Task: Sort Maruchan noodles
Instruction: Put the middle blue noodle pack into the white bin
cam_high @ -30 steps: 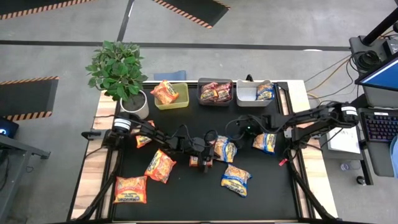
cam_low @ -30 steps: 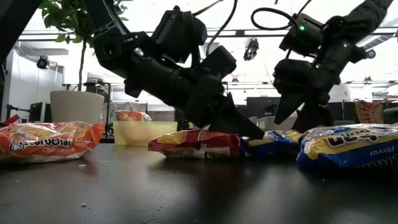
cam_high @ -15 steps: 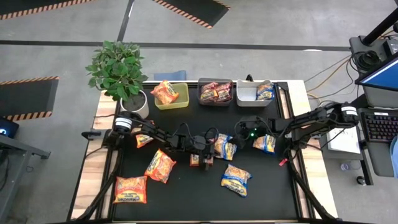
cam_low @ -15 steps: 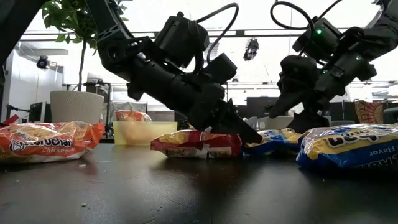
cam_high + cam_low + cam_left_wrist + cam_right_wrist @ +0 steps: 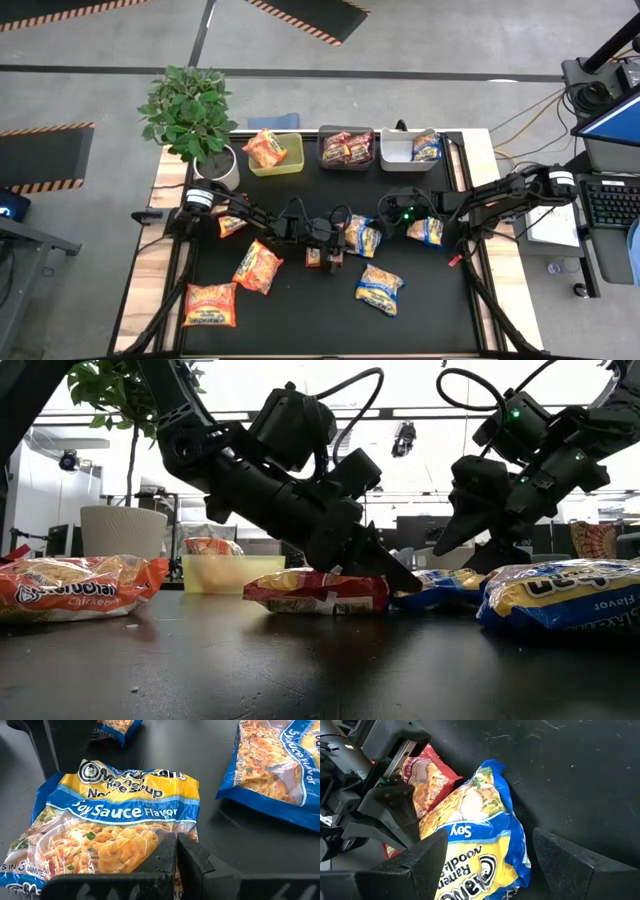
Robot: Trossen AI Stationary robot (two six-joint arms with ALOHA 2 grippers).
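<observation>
right gripper (image 5: pixel 485 857): fingers wide apart, holding nothing, above the blue-and-yellow crinkly plastic noodle packet (image 5: pixel 480 845) lying between them | left gripper (image 5: pixel 176 852): fingers pressed together, tips on the same packet's edge, no grip seen | risk: both claws meet here, the red packet (image 5: pixel 427 777) just beside may get dragged.

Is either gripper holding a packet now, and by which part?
Right gripper: open over the blue packet, holds nothing. Left fingers are shut at that packet's edge; a pinch cannot be told.
</observation>
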